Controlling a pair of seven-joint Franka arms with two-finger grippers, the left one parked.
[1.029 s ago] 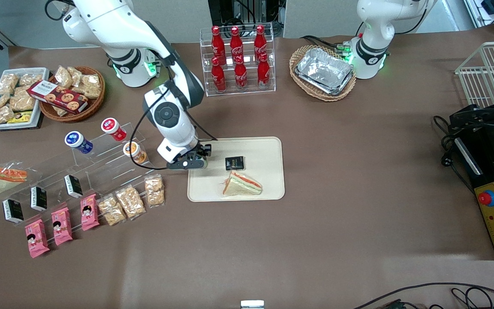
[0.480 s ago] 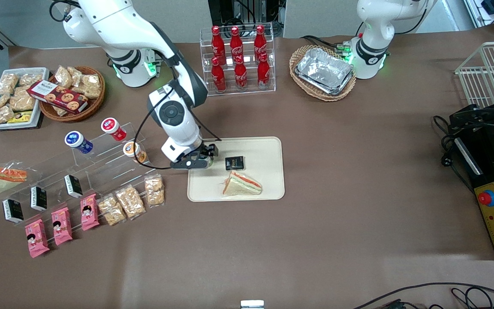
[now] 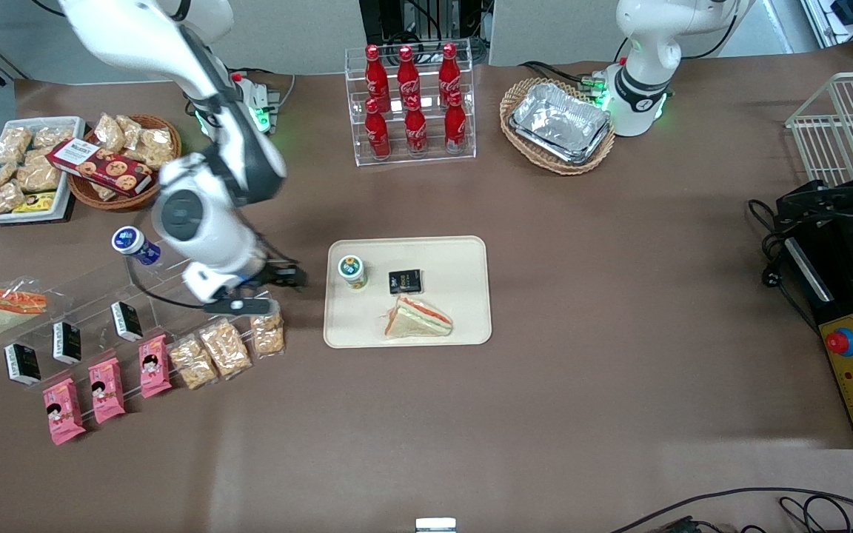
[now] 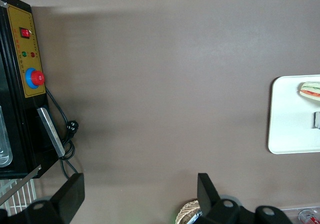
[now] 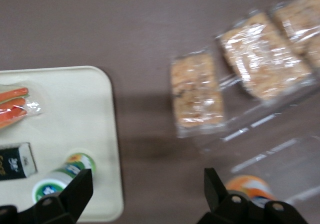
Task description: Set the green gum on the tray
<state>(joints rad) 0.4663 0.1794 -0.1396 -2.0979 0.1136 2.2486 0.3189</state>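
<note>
The green gum point(image 3: 352, 271), a small canister with a green-and-white lid, stands upright on the cream tray point(image 3: 463, 252) near the tray's edge toward the working arm's end. It also shows in the right wrist view point(image 5: 60, 179) on the tray point(image 5: 75, 114). My right gripper point(image 3: 278, 290) is open and empty, off the tray, above the table between the tray and the clear display steps. Its fingers point(image 5: 80, 189) stand wide apart.
On the tray lie a wrapped sandwich point(image 3: 417, 317) and a small black packet point(image 3: 405, 281). Snack packs point(image 3: 266, 329), pink packets and black boxes lie by the clear steps. A blue-lidded canister point(image 3: 132, 244) and an orange-lidded canister point(image 5: 250, 189) sit there. A cola rack point(image 3: 412, 100) and foil trays point(image 3: 560, 122) stand farther away.
The gripper has let go of the green gum, which now stands on the tray. The arm has swung off the tray toward the display steps.
</note>
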